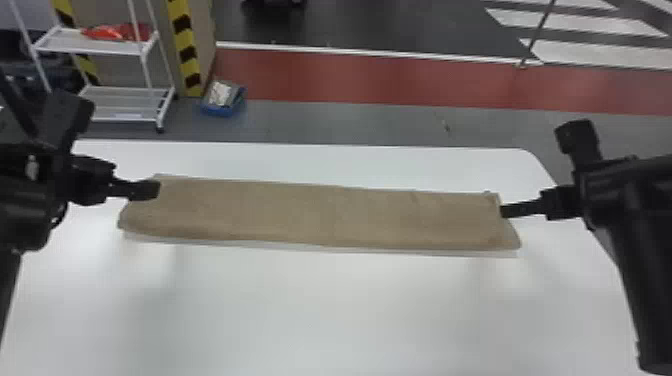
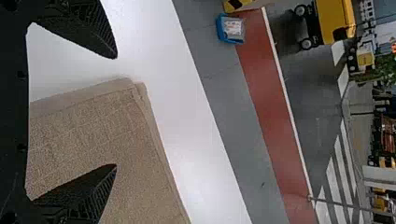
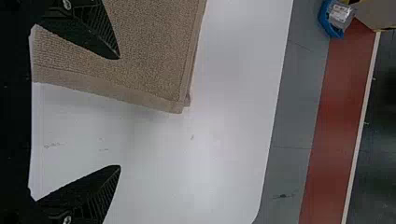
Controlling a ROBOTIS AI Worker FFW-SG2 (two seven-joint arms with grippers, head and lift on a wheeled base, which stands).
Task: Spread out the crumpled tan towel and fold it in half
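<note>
one long folded strip: tan towel (image 1: 320, 215) flat across white table (image 1: 320, 310). left gripper (image 1: 151, 190) points inward at its left end, right gripper (image 1: 504, 211) inward at its right. both have fingers spread wide, one over cloth, other over tabletop.

Passage over near tabletop (image 1: 325, 310), towel (image 1: 325, 215) beyond (low), left hand (image 1: 154, 190), right hand (image 1: 505, 211) flanking
</note>
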